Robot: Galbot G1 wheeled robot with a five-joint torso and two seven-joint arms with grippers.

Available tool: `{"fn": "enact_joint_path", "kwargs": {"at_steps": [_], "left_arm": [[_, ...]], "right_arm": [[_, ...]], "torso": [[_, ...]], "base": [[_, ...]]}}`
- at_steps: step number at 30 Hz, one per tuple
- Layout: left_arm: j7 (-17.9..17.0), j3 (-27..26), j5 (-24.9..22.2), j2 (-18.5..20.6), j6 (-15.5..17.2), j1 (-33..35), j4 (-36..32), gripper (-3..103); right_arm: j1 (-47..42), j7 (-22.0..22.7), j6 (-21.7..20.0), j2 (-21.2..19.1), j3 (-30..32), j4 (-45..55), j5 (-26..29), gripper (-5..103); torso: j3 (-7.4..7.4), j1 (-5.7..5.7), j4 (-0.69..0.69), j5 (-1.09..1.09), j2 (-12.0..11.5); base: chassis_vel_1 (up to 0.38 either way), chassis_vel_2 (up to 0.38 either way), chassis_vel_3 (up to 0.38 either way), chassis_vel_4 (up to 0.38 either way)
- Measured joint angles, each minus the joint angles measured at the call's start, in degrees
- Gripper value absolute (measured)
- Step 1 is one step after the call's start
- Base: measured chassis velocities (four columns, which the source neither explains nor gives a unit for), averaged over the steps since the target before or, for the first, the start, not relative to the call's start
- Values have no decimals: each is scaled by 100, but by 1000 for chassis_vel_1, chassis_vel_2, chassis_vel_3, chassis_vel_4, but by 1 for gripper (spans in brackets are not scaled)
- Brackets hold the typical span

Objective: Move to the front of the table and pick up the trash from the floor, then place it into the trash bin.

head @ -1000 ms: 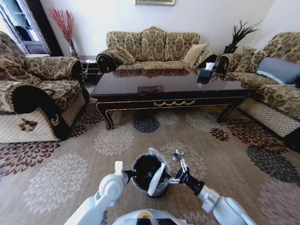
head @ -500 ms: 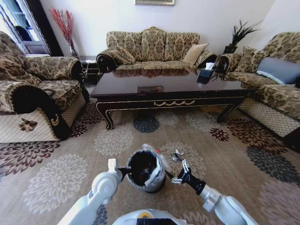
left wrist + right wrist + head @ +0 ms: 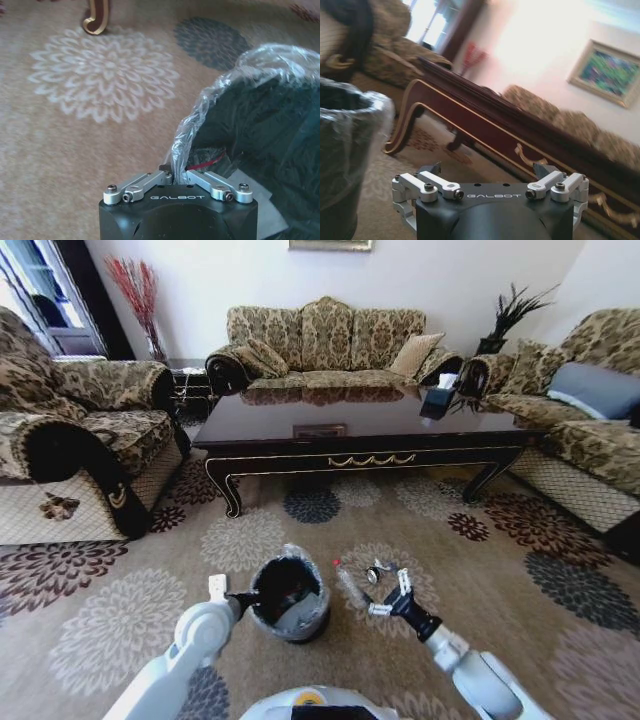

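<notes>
The black trash bin (image 3: 288,596) with its clear bag stands on the flowered floor (image 3: 130,620) in front of the dark table (image 3: 360,445). My left gripper (image 3: 239,598) is shut on the bin's bagged rim (image 3: 178,159). Inside the bin (image 3: 260,130) lie white paper and something red. A clear bottle with a red cap (image 3: 347,581) lies on the carpet just right of the bin, with a small shiny wrapper (image 3: 377,570) beyond it. Close to the right of the bottle, my right gripper (image 3: 389,594) is open and holds nothing (image 3: 489,171).
Patterned sofas (image 3: 325,340) ring the table; an armchair (image 3: 70,440) stands left and another sofa (image 3: 590,410) right. A black tissue box (image 3: 437,400) sits on the tabletop. The table's curved leg (image 3: 402,130) and the bin (image 3: 345,145) lie ahead of the right wrist.
The left gripper has pulled the bin to the left. The bottle that was partly hidden behind the bin now lies in clear view on the carpet. The right gripper shifted slightly right and forward.
</notes>
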Motion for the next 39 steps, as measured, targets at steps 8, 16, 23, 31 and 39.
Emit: {"fn": "enact_joint_path", "kwargs": {"at_steps": [8,16,23,31,39], "left_arm": [[24,-427,-208,40,1,21,169,0],[10,-569,-266,59,2,210,173,0],[4,-793,-308,119,2,545,71,0],[-13,-942,-314,85,2,794,-111,0],[-19,-981,-315,70,2,864,-202,0]], "right_arm": [[514,156,-466,173,-177,-709,1257,100],[956,-80,-474,253,-329,-1703,1943,100],[1624,-237,-501,543,-806,-2773,2490,100],[2474,-405,-608,941,-1172,-3663,2912,100],[3064,-462,-637,1258,-1339,-4655,2990,100]], "torso": [[0,0,0,-1,0],[0,0,-2,-1,0],[0,0,-1,1,0],[0,0,0,-1,0],[0,0,-1,-1,0]], "base": [[0,0,0,0],[0,0,0,0],[0,0,0,0],[0,0,0,0],[0,0,0,0]]}}
